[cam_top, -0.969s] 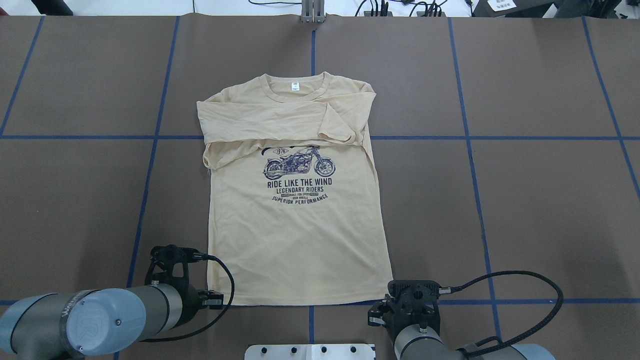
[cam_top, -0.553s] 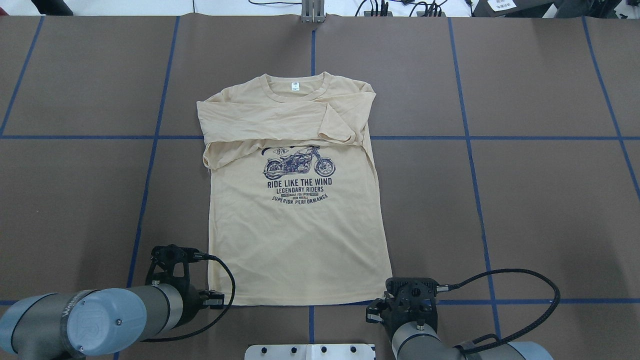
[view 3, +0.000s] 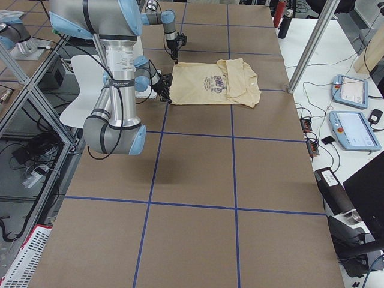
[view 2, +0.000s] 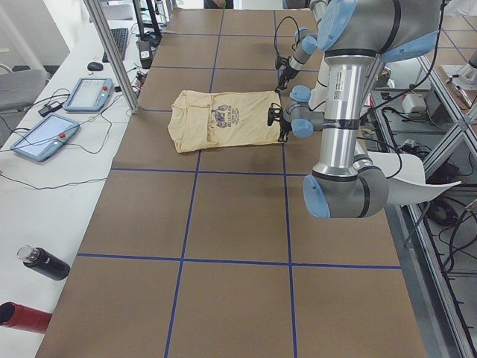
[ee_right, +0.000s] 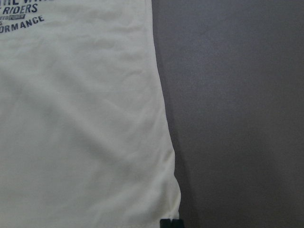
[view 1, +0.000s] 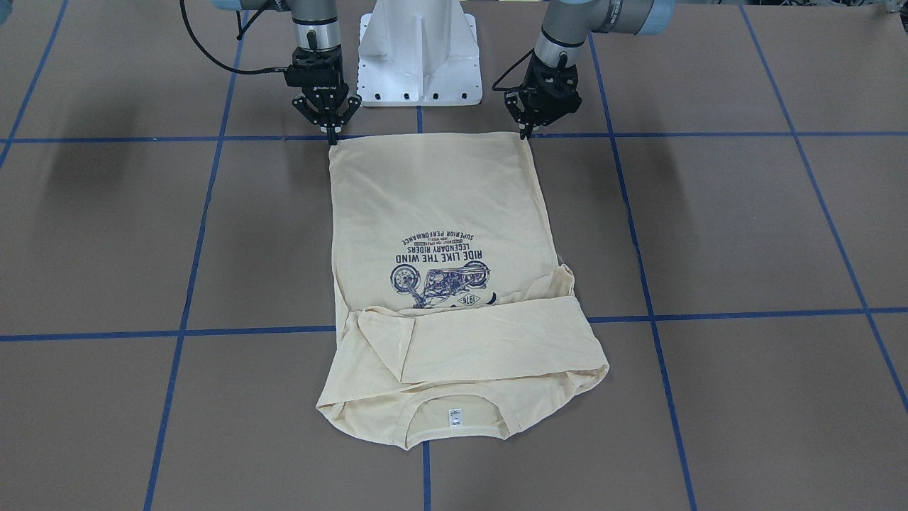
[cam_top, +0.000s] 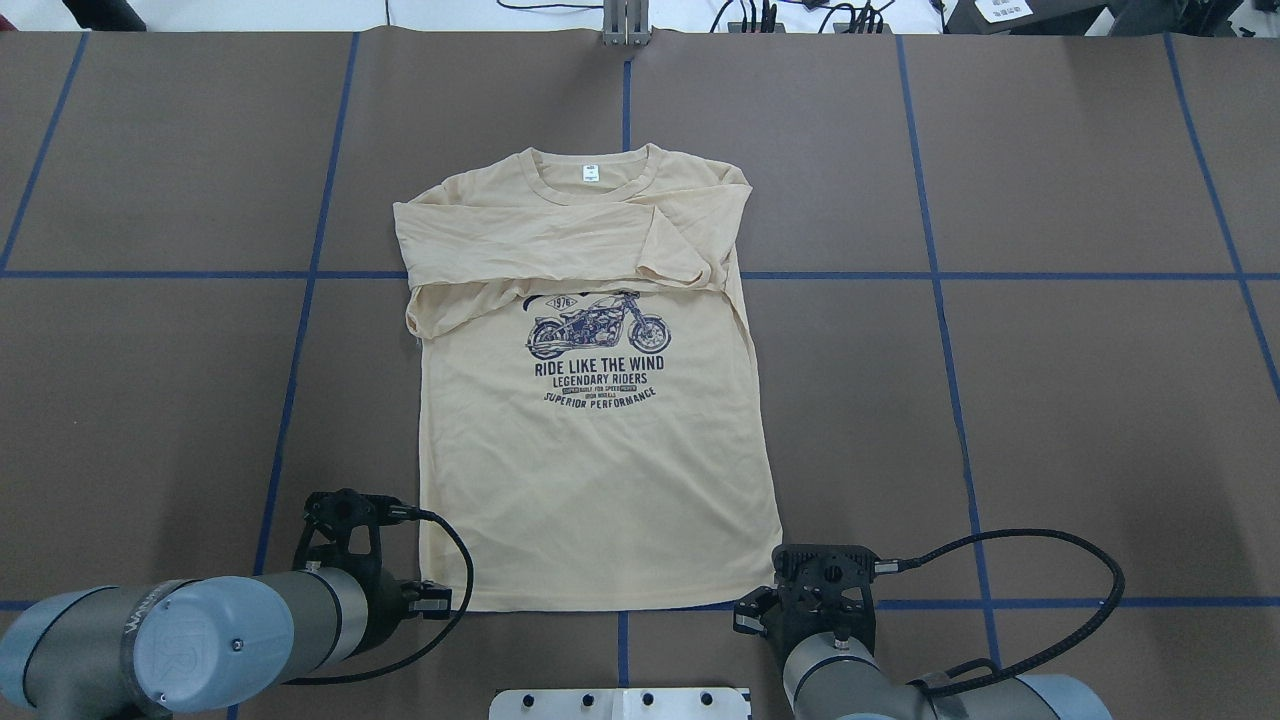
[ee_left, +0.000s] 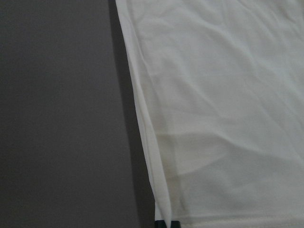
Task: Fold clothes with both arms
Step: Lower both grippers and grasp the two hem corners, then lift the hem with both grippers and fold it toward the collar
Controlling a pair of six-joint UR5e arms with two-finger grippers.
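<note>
Two black claws sit at the near hem corners of the pale cream-yellow long-sleeved T-shirt point(cam_top: 600, 480). The left claw point(view 1: 526, 133) and the right claw point(view 1: 330, 135) each have their fingers drawn together, seemingly pinching only the very corner. So slim a bite on thin, soft fabric could slip on lifting. If one side lets go, or the arms rise unevenly, the fold would skew. A single layer caught would leave the back behind. The shirt lies flat, front up, in the middle of the brown paper-covered worktop point(cam_top: 1050, 400), collar away from the robot, sleeves point(cam_top: 540, 245) folded across the chest above the navy motorcycle print point(cam_top: 598, 350).
</note>
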